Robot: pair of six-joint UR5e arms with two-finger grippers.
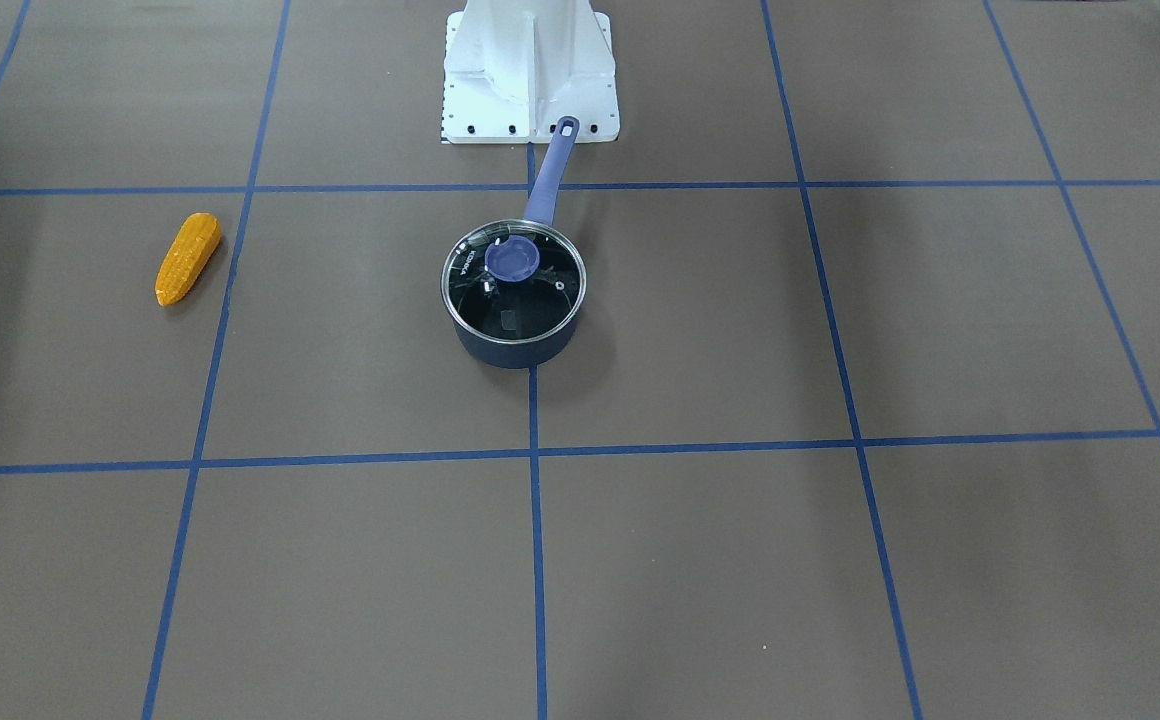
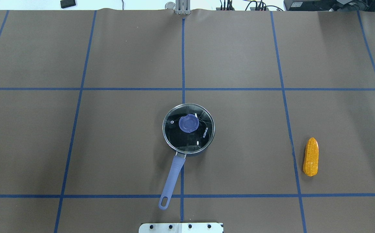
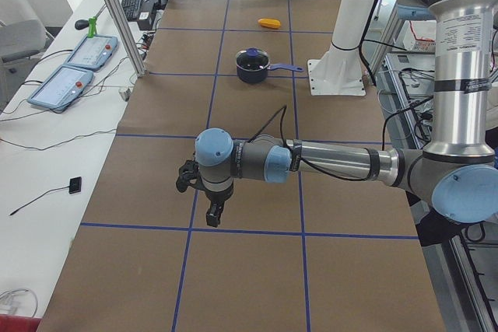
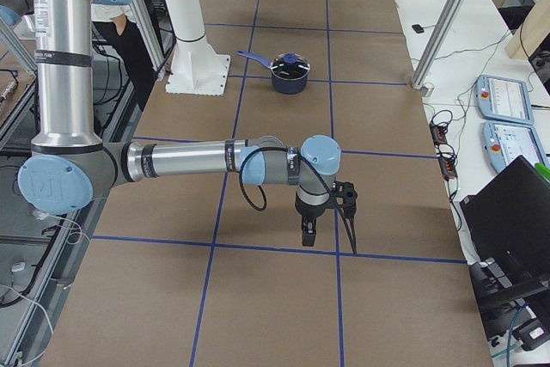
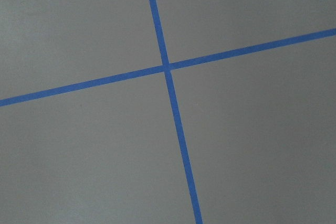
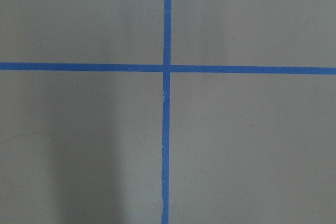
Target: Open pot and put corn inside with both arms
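"At the centre of the overhead view sits the pot (image 1: 515, 352), with its glass lid (image 2: 195, 139) seated on the rim and its long handle running toward the lower left. Which step are we at?"

"The very first, I'd judge. Nothing is opened and nothing is picked up. The corn (image 2: 311, 157) lies flat at the right of that view, well apart from the pot, beyond a blue tape line (image 2: 287, 123)."

"And the arms?"

"Neither shows in the overhead or front views. The left gripper (image 3: 201, 196) hangs over the brown table (image 2: 110, 145) at centre-left of the left side view. The right gripper (image 4: 322, 221) hangs at the centre of the right side view. Both are well away from the pot, which sits near the top of those frames. Each wrist camera sees only brown surface and crossing tape. Whether either pincer is wide or narrow I cannot tell, since the side views alone don't settle it."

"So what does the next move call for?"

"One arm has to travel to the pot, come down over the blue knob (image 2: 188, 123), close round it and lift straight up so the pot isn't dragged. The corn lies on the robot's right, so the right arm looks better placed for it, leaving the lid to the left."

"Anything in the way?"

"The white base plate (image 2: 181, 227) at the bottom edge lies just past the handle's end. Control pendants (image 3: 74, 75) sit off the brown cover, at the left of the left side view. The handle is the thing to watch, because an arm coming in low from that side could catch it."
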